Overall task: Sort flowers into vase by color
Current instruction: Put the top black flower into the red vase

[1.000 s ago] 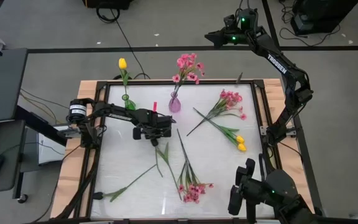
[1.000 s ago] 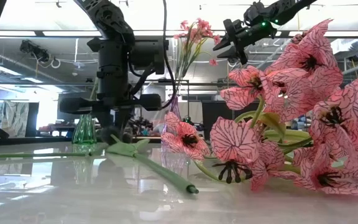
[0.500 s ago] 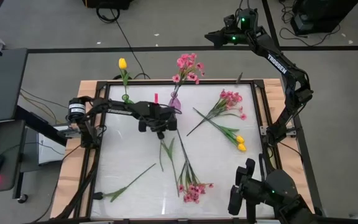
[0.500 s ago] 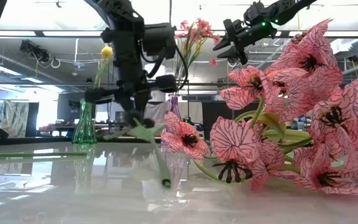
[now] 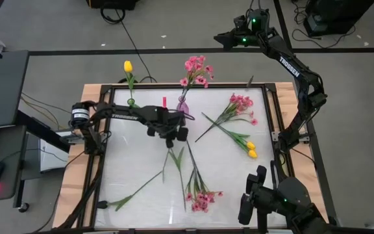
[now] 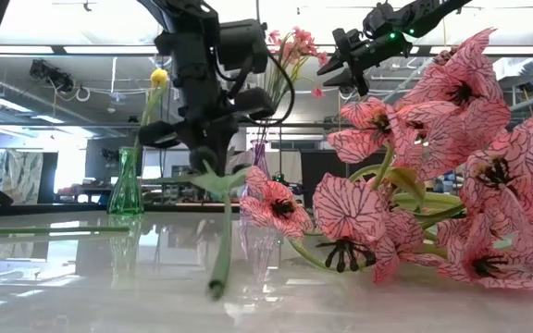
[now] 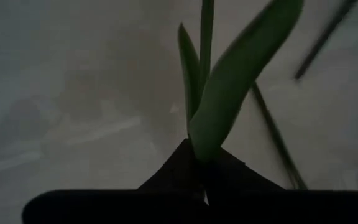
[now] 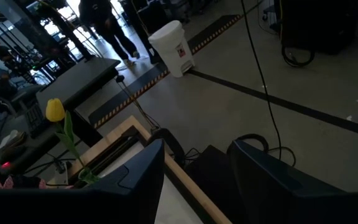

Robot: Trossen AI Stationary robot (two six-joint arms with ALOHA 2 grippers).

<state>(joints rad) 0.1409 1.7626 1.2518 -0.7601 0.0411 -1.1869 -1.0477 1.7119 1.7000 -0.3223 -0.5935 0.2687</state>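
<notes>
My left gripper [image 5: 174, 138] hangs over the middle of the table, shut on a green flower stem with long leaves [image 5: 177, 159]. The stem slants down toward the near edge [image 6: 218, 240]; its blossom does not show. A green vase [image 5: 134, 104] at the far left holds a yellow tulip [image 5: 128, 66]. Next to it, a purple vase [image 5: 182, 107] holds pink flowers [image 5: 197, 70]. My right gripper [image 8: 194, 168] waits open, high beyond the table's far right corner [image 5: 223, 40]. My left gripper pinches the stem between its two fingers where the leaves spring from it [image 7: 201, 142], coming from above and pointing steeply down. The stem hangs below the fingers, its free end [image 6: 216, 289] down at the table top; whether that end touches, I cannot tell.
Lying on the table are a pink spray [image 5: 241, 107] and yellow tulips [image 5: 250, 151] at the right, another pink spray [image 5: 201, 198] near the front, and a long green stem [image 5: 135, 192] at the front left. A raised wooden frame [image 5: 93, 162] borders the table.
My left gripper has risen, gone toward the table's right edge and rolled about its own line, staying shut on the stem. The stem, which lay slanted on the table, now hangs below the fingers, its free end swung toward the near edge.
</notes>
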